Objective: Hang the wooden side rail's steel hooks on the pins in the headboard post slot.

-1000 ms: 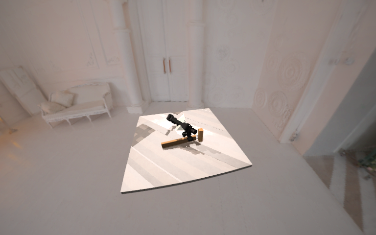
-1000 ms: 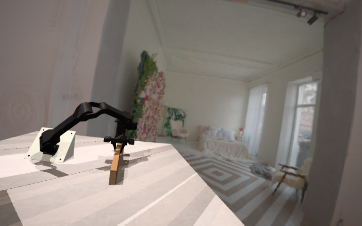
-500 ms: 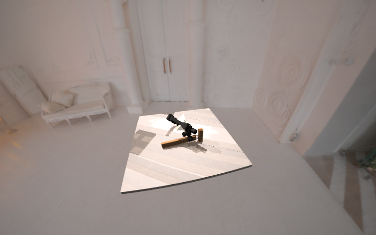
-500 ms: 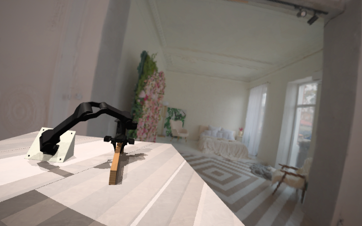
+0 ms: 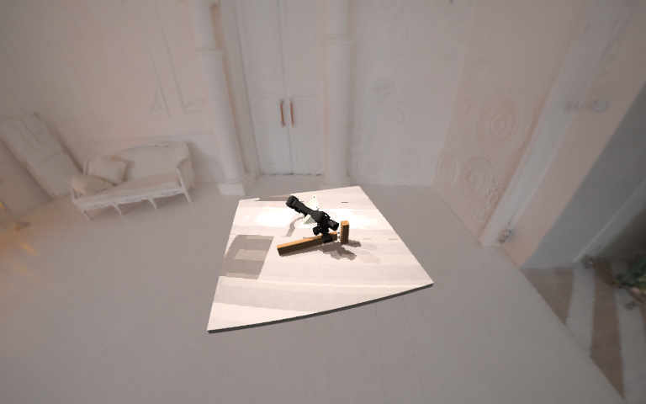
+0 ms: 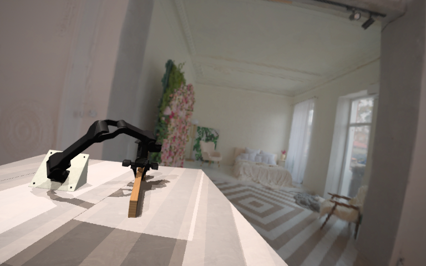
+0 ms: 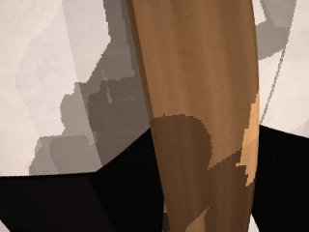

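The wooden side rail (image 5: 299, 245) (image 6: 135, 193) (image 7: 200, 72) slants across the table, its far end down at the table on the left in the top view. Its other end is raised a little and points at the headboard post (image 5: 345, 231), which stands upright to the right. A small gap with bits of the steel hooks (image 5: 338, 235) shows between rail and post. Whether the hooks touch the pins cannot be told; slot and pins are hidden. My gripper (image 5: 326, 238) (image 6: 140, 174) (image 7: 188, 127) is shut on the rail near its hook end, one finger on each side.
The arm's pale base plate (image 6: 75, 169) stands on the table (image 5: 304, 295) (image 6: 103, 216), behind the rail in the top view. The arm reaches over from it to the rail. Striped shadows lie across the table top. The post is hidden behind gripper and rail in the exterior view.
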`<state>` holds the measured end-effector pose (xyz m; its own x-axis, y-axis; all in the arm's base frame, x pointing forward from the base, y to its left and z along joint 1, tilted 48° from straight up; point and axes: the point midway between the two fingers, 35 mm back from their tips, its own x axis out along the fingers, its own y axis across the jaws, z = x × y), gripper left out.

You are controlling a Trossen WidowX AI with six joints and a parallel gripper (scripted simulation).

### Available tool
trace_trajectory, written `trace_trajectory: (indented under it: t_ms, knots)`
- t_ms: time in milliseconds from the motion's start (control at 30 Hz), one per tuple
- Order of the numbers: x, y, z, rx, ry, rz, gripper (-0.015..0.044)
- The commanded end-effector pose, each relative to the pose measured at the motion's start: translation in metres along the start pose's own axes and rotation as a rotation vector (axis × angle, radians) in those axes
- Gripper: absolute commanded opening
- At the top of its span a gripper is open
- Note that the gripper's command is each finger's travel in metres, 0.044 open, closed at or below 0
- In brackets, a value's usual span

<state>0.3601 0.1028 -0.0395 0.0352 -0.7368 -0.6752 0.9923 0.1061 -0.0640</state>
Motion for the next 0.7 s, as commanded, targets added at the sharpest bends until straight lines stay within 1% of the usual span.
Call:
trace_trajectory:
  t_ms: [0,667]
  knots:
    - [-0.0103,0.0024,-0.0021,0.004,0.004,0.024,0.0000]
    - [-0.0117,0.0029,-0.0026,0.004,0.004,0.024,0.0000]
